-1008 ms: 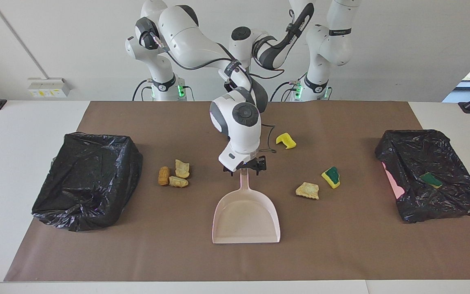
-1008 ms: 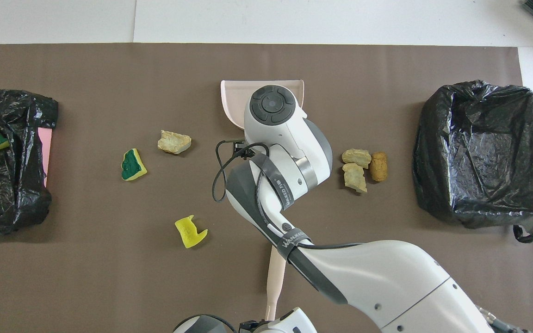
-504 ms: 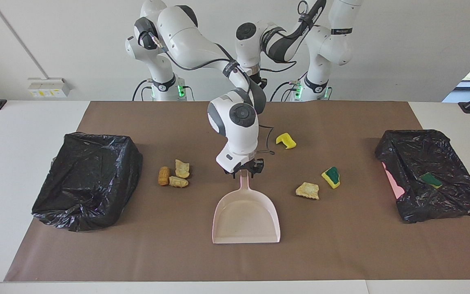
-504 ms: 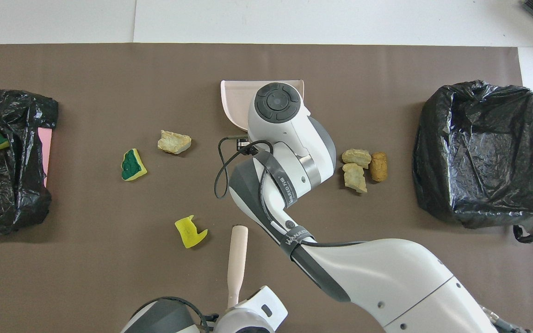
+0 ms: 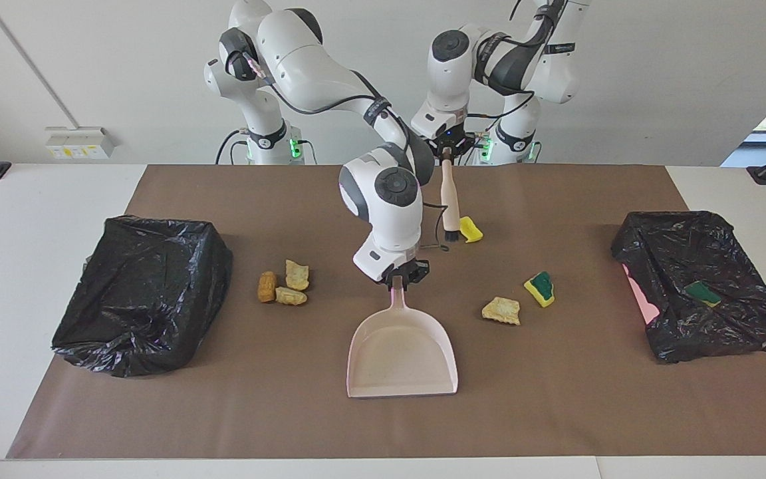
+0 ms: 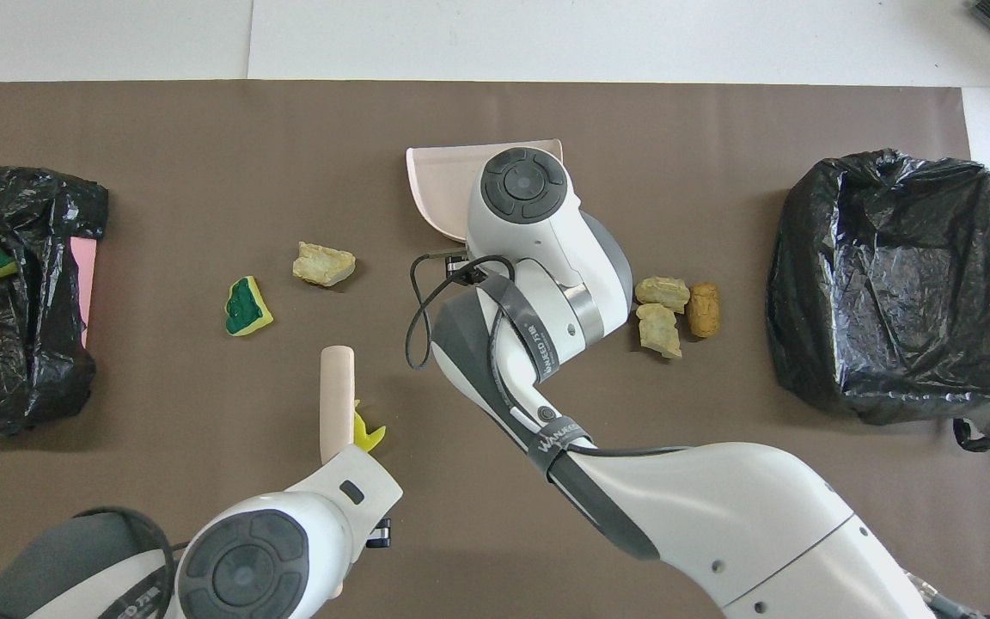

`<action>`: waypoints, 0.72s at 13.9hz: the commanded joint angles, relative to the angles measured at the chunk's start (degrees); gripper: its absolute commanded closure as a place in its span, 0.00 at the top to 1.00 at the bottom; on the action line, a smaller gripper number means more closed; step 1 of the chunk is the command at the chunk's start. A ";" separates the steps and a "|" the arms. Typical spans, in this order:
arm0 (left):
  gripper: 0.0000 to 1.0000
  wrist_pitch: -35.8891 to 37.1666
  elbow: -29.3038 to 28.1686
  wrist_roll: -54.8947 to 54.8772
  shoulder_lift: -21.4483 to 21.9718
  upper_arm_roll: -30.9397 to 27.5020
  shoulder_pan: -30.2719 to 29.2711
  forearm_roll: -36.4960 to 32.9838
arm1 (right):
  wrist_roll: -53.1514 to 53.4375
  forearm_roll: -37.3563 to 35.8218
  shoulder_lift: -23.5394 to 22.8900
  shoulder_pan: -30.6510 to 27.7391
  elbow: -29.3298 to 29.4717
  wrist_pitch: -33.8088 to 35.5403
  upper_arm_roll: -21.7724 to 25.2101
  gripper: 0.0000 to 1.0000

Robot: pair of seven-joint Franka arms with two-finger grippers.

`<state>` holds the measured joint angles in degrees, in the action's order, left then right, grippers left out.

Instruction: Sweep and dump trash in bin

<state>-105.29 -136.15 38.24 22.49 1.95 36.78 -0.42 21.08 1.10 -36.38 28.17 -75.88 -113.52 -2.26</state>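
Nearest the robots, the left gripper is seen pinching the handle of the brush, which is held about level, head away from the robots, just over the all-yellow sponge. Farther out, the right gripper is pressed onto the handle of the pale pink dustpan; its pan lies flat on the brown mat, mouth facing away from the robots. Three tan and orange-brown chunks lie toward the right arm's end, near an empty bin. The green-faced sponge and a beige chunk lie toward the left arm's end; one sponge already sits in that end's bin. Step judged: tool pickup done, sweeping not begun. Next move probably calls for the pan's mouth to be turned toward a piece and the bristles lowered beside it.
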 commanded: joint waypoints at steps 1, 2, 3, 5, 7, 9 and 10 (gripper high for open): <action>0.00 -0.26 -0.52 -2.27 0.02 0.86 -6.69 -2.83 | -15.32 0.83 4.29 -2.95 -1.99 1.61 -0.47 0.00; 0.00 -1.31 -0.52 -6.38 -0.77 0.86 -10.64 -2.84 | -19.11 0.74 5.95 -3.91 -2.25 3.89 -0.46 0.00; 0.00 -2.28 -0.70 -9.64 -1.13 0.86 -14.51 -2.84 | -24.80 0.65 7.71 -4.96 -3.04 5.74 -0.46 0.00; 0.00 -2.64 -0.87 -11.42 -2.44 0.86 -19.54 -2.75 | -34.22 -0.31 12.62 -5.23 -7.06 8.56 -0.38 0.00; 0.00 -5.17 -1.23 -12.74 -4.37 0.86 -22.62 -2.75 | -41.26 -3.54 17.11 -4.36 -12.86 9.97 -0.38 0.00; 0.00 -9.91 -1.14 -14.66 -7.79 0.86 -27.09 -2.75 | -48.02 -7.60 20.55 -2.17 -18.93 8.84 -0.55 0.00; 0.00 -10.98 -1.23 -16.77 -9.03 0.86 -28.85 -2.83 | -52.24 -7.70 22.04 -1.81 -21.56 8.23 -0.47 0.00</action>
<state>-113.05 -137.23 24.31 16.11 2.00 11.63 -2.67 -24.32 -4.63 -19.41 25.42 -88.81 -102.56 -2.47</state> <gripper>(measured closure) 0.731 0.683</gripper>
